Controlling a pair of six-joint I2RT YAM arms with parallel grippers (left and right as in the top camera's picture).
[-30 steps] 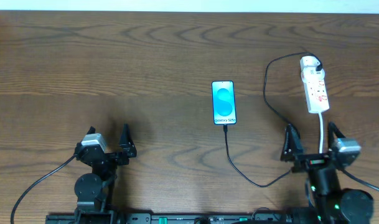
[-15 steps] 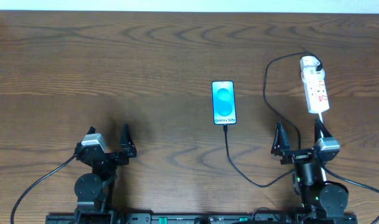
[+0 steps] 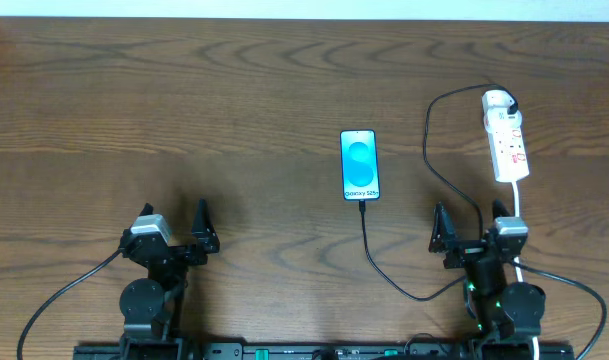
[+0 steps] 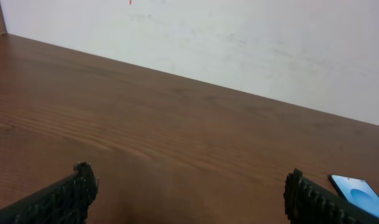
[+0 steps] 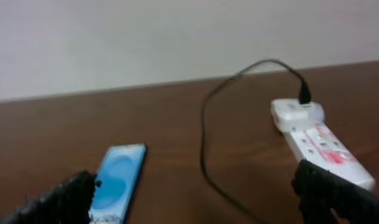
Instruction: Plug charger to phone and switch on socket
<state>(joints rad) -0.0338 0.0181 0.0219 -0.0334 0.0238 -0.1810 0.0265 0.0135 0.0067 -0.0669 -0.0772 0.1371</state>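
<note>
1. Two hands sit by the tabletop's [image 3: 184, 100] near edge: the left hand [image 3: 173, 212] toward the left corner, the right hand [image 3: 469, 215] toward the right. We see both released, fingers spread wide, grasping nothing.
2. Between the left hand's [image 4: 188, 183] fingers in its wrist view we see only wood. A corner of the phone [image 4: 357, 190] shows beyond the right finger.
3. We find the phone [image 3: 360, 165] flat and screen up, about mid-tabletop, a little right of centre.
4. We follow the charger [image 3: 425, 140] from the phone's near short edge, where its tip meets the phone. It runs toward the near edge, bends right past the right hand, then climbs and loops to its plug [image 3: 511, 102] at the socket's far end.
5. The socket [image 3: 506, 135] lies lengthwise by the right edge, beyond the right hand. Its white cord [image 3: 519, 200] leaves its near end.
6. From the right hand [image 5: 194, 180] we see the phone [image 5: 117, 174] on the left, the socket [image 5: 320, 140] on the right and the charger [image 5: 203, 143] between them. We cannot tell how the switches stand.
</note>
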